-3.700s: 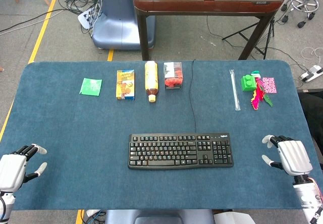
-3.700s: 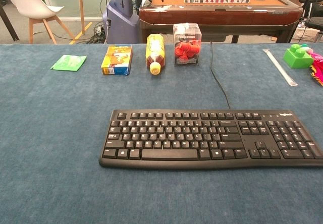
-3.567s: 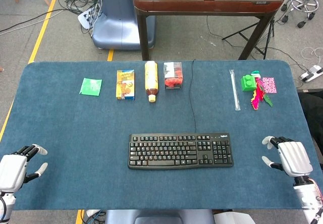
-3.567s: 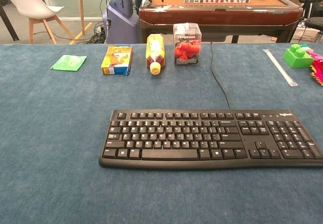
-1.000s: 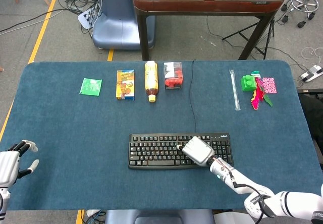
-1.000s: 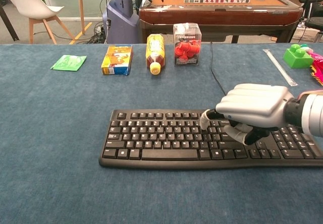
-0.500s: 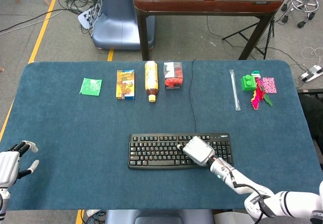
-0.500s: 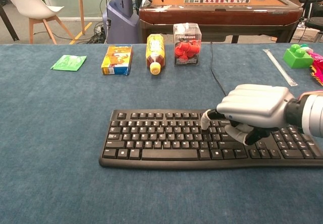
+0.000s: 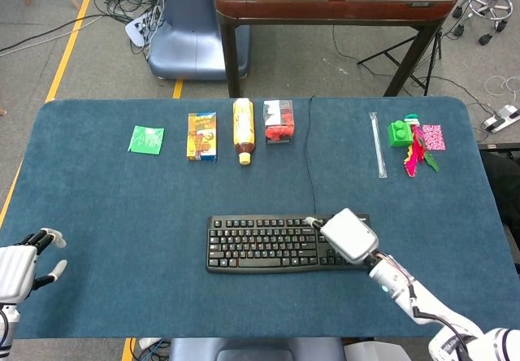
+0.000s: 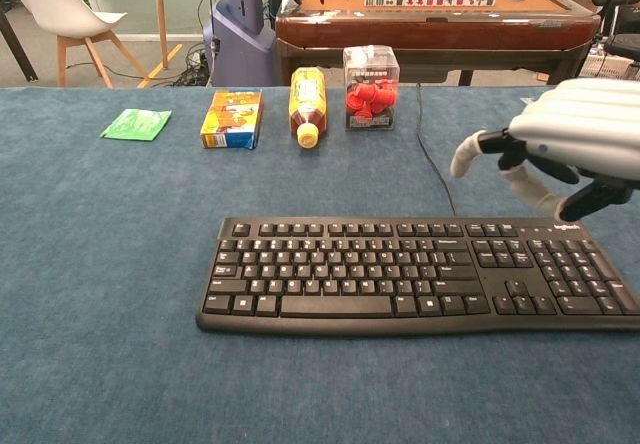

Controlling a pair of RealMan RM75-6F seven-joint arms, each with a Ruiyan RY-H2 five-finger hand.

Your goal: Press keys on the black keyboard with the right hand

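The black keyboard (image 9: 260, 244) (image 10: 400, 274) lies flat at the middle front of the blue table, its cable (image 9: 309, 158) running to the far edge. My right hand (image 9: 349, 235) (image 10: 572, 144) hovers above the keyboard's right part, lifted clear of the keys, fingers apart and holding nothing. One fingertip (image 10: 462, 156) points left over the cable. My left hand (image 9: 18, 270) hovers over the table's front left corner, fingers spread and empty; only the head view shows it.
Along the far side stand a green packet (image 9: 146, 139), a yellow box (image 9: 202, 136), a lying bottle (image 9: 242, 129) and a clear box of red pieces (image 9: 279, 122). At the far right lie a white stick (image 9: 378, 155), a green block (image 9: 399, 132) and colourful bits (image 9: 422, 145).
My right hand has risen off the middle keys and shifted right, now above the keyboard's right end. The left hand has hardly moved.
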